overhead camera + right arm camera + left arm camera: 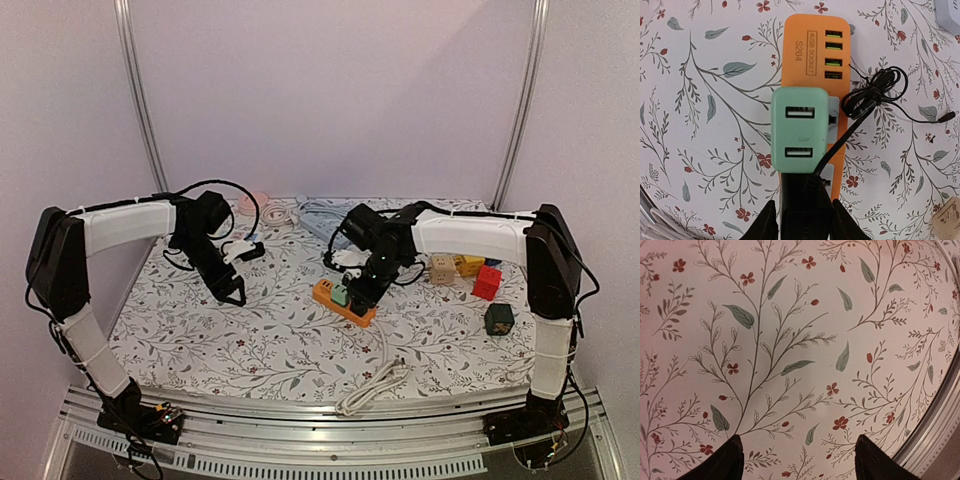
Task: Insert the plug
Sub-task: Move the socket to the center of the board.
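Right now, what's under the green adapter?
The orange power strip lies under the green adapter. The socket it covers and any prongs are hidden. Right fingers hold a black plug beside it.

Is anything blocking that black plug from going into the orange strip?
The mint charger sits on the orange strip right ahead of the black plug in the right gripper, crowding it. A coiled cable lies at the strip's edge. Beneath the plug is hidden.

Orange power strip (807, 55) lying flat, mint-green charger (800, 130) plugged in, black plug (800, 205) touching it
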You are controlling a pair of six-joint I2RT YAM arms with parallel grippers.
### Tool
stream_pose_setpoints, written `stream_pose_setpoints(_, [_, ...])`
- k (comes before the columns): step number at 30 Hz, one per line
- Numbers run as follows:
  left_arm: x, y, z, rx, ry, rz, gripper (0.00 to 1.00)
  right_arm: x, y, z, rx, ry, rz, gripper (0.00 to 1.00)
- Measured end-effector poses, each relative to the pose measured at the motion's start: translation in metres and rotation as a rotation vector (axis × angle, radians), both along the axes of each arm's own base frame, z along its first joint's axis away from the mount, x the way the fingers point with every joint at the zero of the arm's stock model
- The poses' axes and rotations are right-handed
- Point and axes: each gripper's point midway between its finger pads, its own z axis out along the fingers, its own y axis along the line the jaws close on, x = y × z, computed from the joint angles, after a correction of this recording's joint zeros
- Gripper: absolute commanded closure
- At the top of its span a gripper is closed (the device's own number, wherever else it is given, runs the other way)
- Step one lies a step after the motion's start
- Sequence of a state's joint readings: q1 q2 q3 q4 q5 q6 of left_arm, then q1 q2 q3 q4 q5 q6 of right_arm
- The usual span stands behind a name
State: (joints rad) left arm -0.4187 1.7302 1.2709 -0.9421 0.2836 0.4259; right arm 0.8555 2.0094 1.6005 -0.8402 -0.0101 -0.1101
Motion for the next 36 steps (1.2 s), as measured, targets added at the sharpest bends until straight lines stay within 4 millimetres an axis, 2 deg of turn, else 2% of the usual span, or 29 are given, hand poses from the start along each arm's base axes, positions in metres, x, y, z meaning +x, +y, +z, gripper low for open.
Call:
stream_pose_setpoints(11, [0.000, 0.000, 0.000, 0.002, -0.004, -0.005, 0.25, -0.002, -0.001, -0.003, -0.055, -0.062, -0.042, 0.91])
stream_pose_setpoints(14, [0.001, 0.000, 0.000, 0.002, -0.005, -0.007, 0.25, -0.001, -0.002, -0.003, -0.066, -0.079, -0.063, 1.00])
stream_pose_setpoints(19, [0.001, 0.000, 0.000, 0.003, -0.007, -0.007, 0.25, 0.004, -0.006, -0.003, -0.089, -0.111, -0.131, 1.00])
stream_pose_setpoints(28, [0.002, 0.001, 0.000, 0.007, -0.013, -0.010, 0.25, 0.036, -0.027, -0.004, -0.142, -0.207, -0.310, 1.00])
stream_pose_setpoints(36, [0.003, 0.001, 0.001, 0.011, -0.018, -0.012, 0.25, 0.083, -0.072, -0.003, -0.127, -0.208, -0.481, 1.00])
